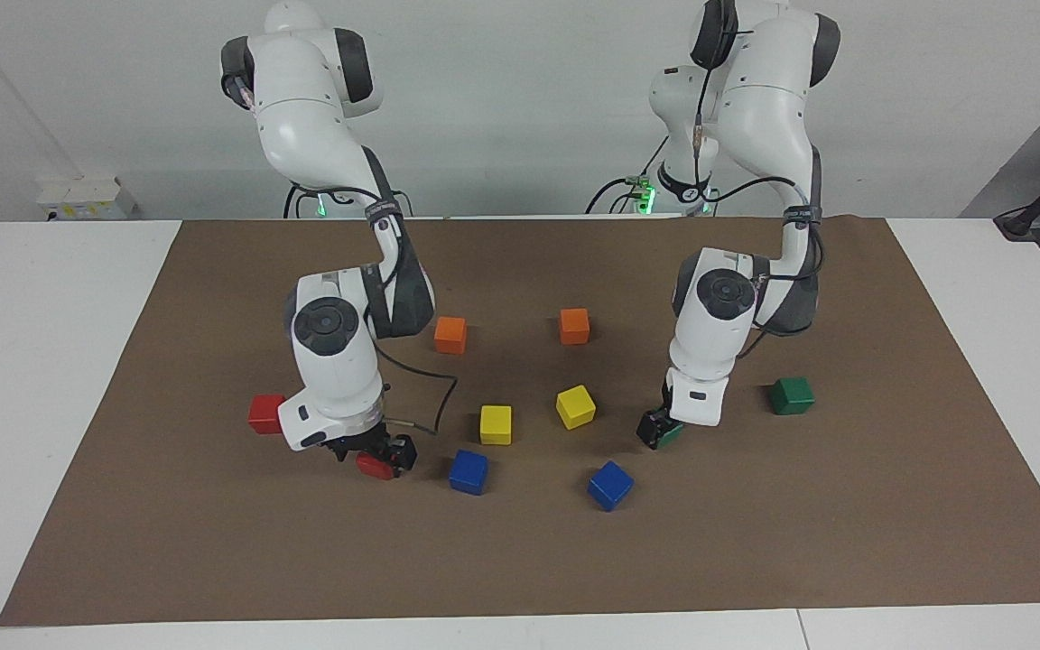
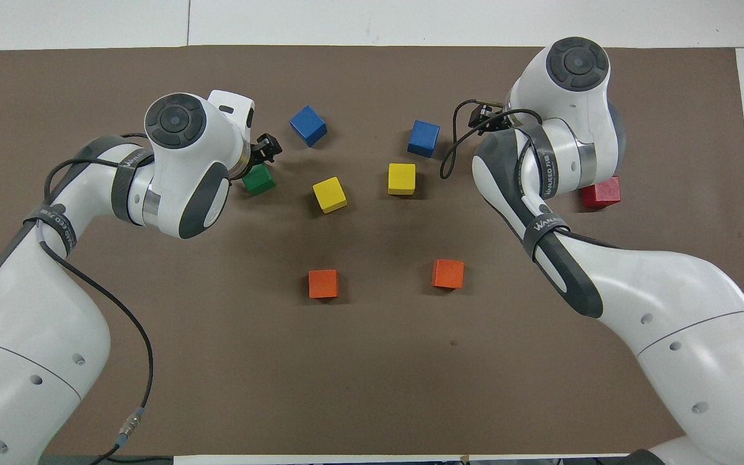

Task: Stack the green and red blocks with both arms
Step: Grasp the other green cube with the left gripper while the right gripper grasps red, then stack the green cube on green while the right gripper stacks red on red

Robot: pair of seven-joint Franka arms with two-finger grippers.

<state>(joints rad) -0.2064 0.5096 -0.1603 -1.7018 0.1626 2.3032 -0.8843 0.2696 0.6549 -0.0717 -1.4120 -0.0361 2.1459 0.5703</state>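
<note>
Your right gripper (image 1: 376, 454) is sitting low over the brown mat (image 1: 520, 578), and its fingers are open above a red block (image 1: 374, 466). From above you are not seeing that block, because the right arm is covering it. The second red block (image 1: 264, 413) is resting on the mat just beside the same arm, a bit nearer to the robots and toward the right arm's end of the table.

Your left gripper (image 1: 660, 431) is also down low, and its fingers are open over a green block (image 1: 667, 435). From above this green block (image 2: 259, 180) is peeking out next to the black fingers. The other green block (image 1: 792, 395) is lying alone on the mat toward the left arm's end of the table, a little nearer to the robots than the one under your gripper.

Between your two grippers, two blue blocks (image 1: 468, 471) are lying farthest from the robots. Two yellow blocks (image 1: 496, 424) are sitting a bit nearer to the robots. Two orange blocks (image 1: 450, 335) are sitting nearest to the robots, well apart from each other.
</note>
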